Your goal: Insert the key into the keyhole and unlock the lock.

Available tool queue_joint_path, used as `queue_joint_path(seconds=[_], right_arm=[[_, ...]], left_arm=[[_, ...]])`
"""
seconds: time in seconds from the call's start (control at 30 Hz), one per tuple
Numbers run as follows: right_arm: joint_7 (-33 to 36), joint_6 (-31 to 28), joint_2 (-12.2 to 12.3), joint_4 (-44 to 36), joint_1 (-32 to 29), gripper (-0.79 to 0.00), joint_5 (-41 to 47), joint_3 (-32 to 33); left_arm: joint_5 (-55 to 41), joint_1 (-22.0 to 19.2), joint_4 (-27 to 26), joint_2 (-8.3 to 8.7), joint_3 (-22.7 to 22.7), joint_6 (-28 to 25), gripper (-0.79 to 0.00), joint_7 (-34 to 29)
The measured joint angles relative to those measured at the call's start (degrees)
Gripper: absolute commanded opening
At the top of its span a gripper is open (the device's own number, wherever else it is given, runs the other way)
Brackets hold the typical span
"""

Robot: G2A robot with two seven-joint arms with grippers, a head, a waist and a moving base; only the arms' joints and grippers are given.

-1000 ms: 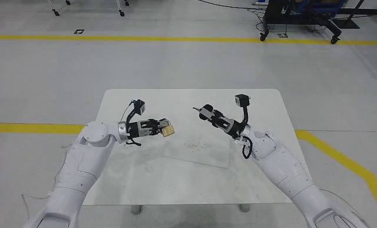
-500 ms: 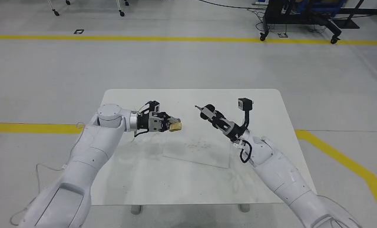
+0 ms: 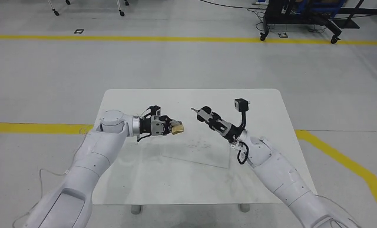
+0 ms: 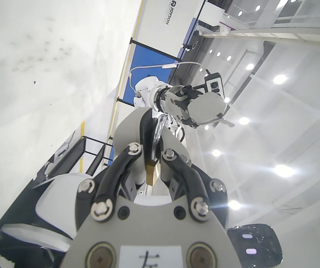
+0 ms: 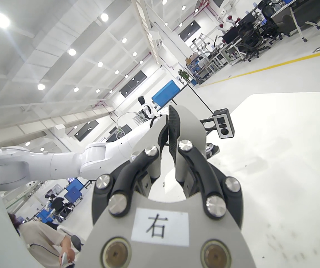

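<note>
**Operator:** Report the claw states.

**Technician:** The left gripper (image 3: 169, 128) is clenched on the brass padlock (image 3: 177, 129) and holds it off the surface, at 11 o'clock from the table's centre. The right gripper (image 3: 201, 113) is pinched on the key (image 3: 194, 109). The key sits near the padlock at its 1 o'clock, with a gap between them. Its blade points toward 10 o'clock, so it is not aimed at the lock.

**Operator:** What is the step in hand, and how should it be done?

**Technician:** Judged from this layout, it is alignment ahead of insertion.
1. Turn the padlock so that the keyhole faces the blade. I cannot tell from these views which face carries it.
2. Bring the blade's axis in line with the keyway before closing the gap.
3. Advance slowly, with the left claw clamped hard against the push.
4. Rotate only once the blade is fully seated. Turning it when only partly inserted would probably twist the key in the pads.

**Operator:** And the surface and the room?

**Technician:** The table (image 3: 259, 110) is white, with faint scuff marks (image 3: 199, 145) near its centre. On the pale floor beyond it, a yellow floor line (image 3: 147, 38) runs across at 12 o'clock. A dark wheeled cart (image 3: 306, 20) stands at 1 o'clock.
</note>
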Motion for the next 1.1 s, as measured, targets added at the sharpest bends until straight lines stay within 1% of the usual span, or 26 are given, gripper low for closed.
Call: queue_joint_path(seconds=[0.13, 0.23, 0.37, 0.43, 0.8, 0.87, 0.9, 1.0, 1.1], right_arm=[[-2.1, 0.2, 0.3, -3.0, -1.5, -0.785, -10.6, 1.5], [-5.6, 3.2, 1.1, -8.3, -4.6, -0.785, -23.4, 4.4], [-10.4, 8.5, 2.0, -15.9, -10.4, -0.785, -35.4, 8.3], [-11.0, 9.3, 2.0, -17.2, -11.4, -0.785, -36.8, 8.7], [-10.8, 9.1, 2.0, -16.6, -10.9, -0.785, -36.4, 8.7], [-10.3, 9.4, 2.1, -17.1, -10.6, -0.785, -37.9, 8.7], [-9.9, 8.9, 2.1, -17.4, -10.0, -0.785, -39.7, 8.8], [-9.7, 8.1, 2.5, -19.2, -8.4, -0.785, -49.7, 9.7], [-12.5, 8.4, 3.1, -22.0, -8.4, -0.785, -62.5, 10.6]], left_arm=[[-0.5, -1.3, 0.4, -1.12, 1.7, 3.1, -0.785, 2.6], [0.0, -3.5, 1.0, -2.08, 3.1, 4.9, -0.785, 4.9], [1.3, -5.6, 1.8, -2.73, 4.0, 4.6, -0.785, 6.8], [1.8, -5.9, 2.1, -2.76, 4.1, 4.5, -0.785, 7.2], [1.8, -5.8, 2.1, -2.75, 4.1, 4.5, -0.785, 7.2], [1.8, -5.8, 2.1, -2.75, 4.1, 4.5, -0.785, 7.2], [1.8, -5.8, 2.1, -2.75, 4.1, 4.5, -0.785, 7.2], [1.9, -5.7, 2.0, -2.75, 4.1, 4.5, -0.785, 7.3], [4.7, -5.1, 0.6, -2.67, 4.5, 5.4, -0.785, 12.3]])
